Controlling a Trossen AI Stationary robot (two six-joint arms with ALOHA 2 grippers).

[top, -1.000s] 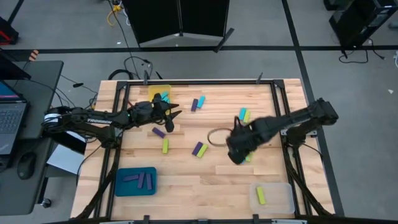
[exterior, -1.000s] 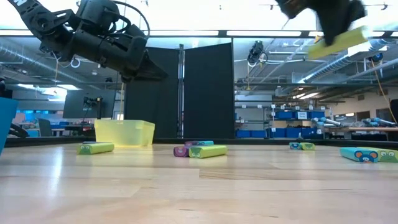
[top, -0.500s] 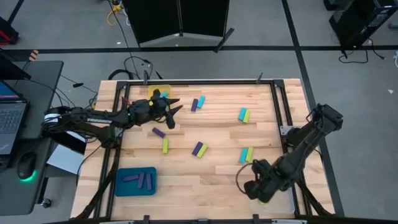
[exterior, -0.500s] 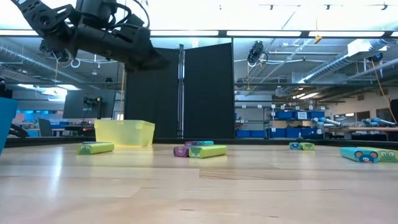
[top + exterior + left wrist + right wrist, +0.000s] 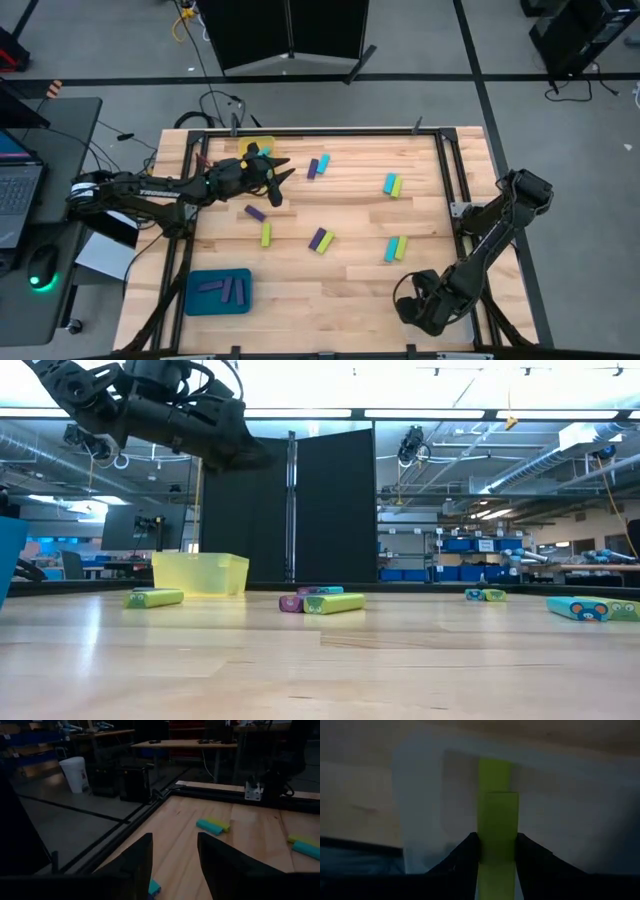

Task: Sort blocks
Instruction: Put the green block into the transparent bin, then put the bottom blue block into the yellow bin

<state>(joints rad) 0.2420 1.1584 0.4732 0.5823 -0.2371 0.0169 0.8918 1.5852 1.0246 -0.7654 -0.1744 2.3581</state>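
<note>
Right gripper (image 5: 496, 851) clamped on green block (image 5: 497, 827) over clear tray (image 5: 570, 815), likely above another green block. Left gripper (image 5: 175, 855) apart, empty.

the left arm (image 5: 150, 190) carries white lettering, too small to read; no other text shows.

The left arm is stretched across the table's far-left part, its gripper (image 5: 280, 178) raised, fingers (image 5: 137, 862) parted and empty. The right arm is folded back to the near-right corner, its gripper (image 5: 496, 851) pointed down, clamped on a block (image 5: 498, 827).
</note>
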